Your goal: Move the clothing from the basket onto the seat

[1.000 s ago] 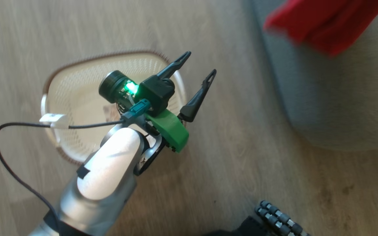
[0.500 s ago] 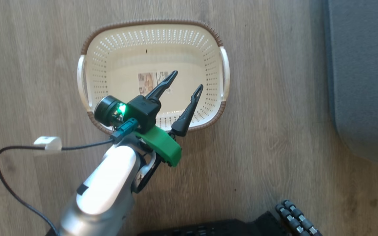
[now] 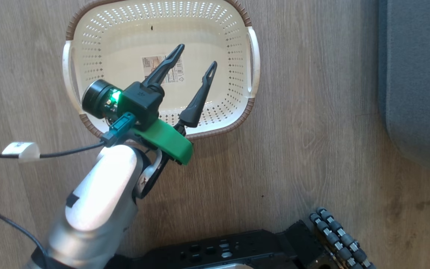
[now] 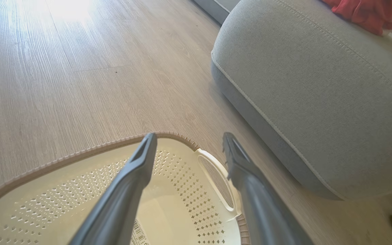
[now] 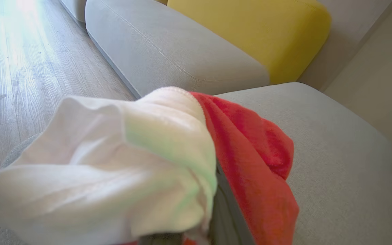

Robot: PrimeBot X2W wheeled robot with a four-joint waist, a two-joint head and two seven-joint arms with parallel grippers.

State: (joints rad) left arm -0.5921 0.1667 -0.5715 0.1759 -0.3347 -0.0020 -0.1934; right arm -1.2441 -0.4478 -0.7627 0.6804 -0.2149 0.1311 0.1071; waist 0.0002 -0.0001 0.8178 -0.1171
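In the head view, the oval cream-white perforated plastic basket (image 3: 253, 63) with a brown woven-look rim stands on the pale wood-plank floor (image 3: 312, 142) at 12 o'clock. Nothing lies in it apart from a printed label (image 3: 149, 63) stuck to its bottom. The left gripper (image 3: 197, 56) hangs over the basket's 6 o'clock side. Its two long dark fingers point toward 1 o'clock, spread well apart and released, with nothing between them. A thin dark cable (image 3: 69, 151) with a white tag (image 3: 21, 149) runs from the wrist toward 9 o'clock. The robot's black base (image 3: 218, 254) sits at 6 o'clock, with a row of grey rollers (image 3: 334, 231) at 5 o'clock.

The large grey fabric-upholstered seat (image 3: 416, 74) with pale stitching lines fills the 3 o'clock edge, apart from the basket. In the left wrist view it is at 2 o'clock, and soft red fabric lies on top of it at the far corner.

In the right wrist view, the red-and-white soft clothing (image 5: 250, 153) is bunched up close to the lens over the grey seat, the white part toward 8 o'clock and the red toward 4 o'clock. It covers the right gripper (image 5: 221, 211) almost entirely, but that claw is clenched on the fabric. A yellow rounded cushion (image 5: 250, 30) is at 12 o'clock, with a second grey cushion (image 5: 168, 58) just beside it at 11 o'clock.
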